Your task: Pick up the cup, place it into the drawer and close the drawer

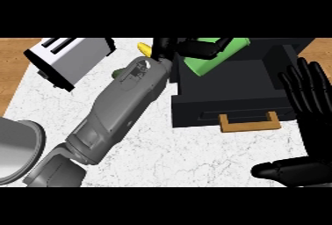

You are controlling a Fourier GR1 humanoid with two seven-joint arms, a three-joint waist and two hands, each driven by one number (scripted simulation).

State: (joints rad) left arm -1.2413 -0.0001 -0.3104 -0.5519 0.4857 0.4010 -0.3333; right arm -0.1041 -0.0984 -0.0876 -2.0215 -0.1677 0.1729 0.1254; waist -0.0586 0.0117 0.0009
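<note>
The left hand (196, 47) is curled round the green cup (205, 66), holding it at the back left corner of the open black drawer (250, 85). Best to lower the cup inward, clear of the drawer wall, before uncurling. The right hand (314, 132) rests open beside the wooden handle (250, 122).

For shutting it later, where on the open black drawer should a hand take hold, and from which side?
Probably the tan wooden bar handle on the black drawer's front panel, approached from the robot's side. It stands out from the panel as a bracket, faces the robot and is unobstructed; the open black right hand is nearest.
</note>
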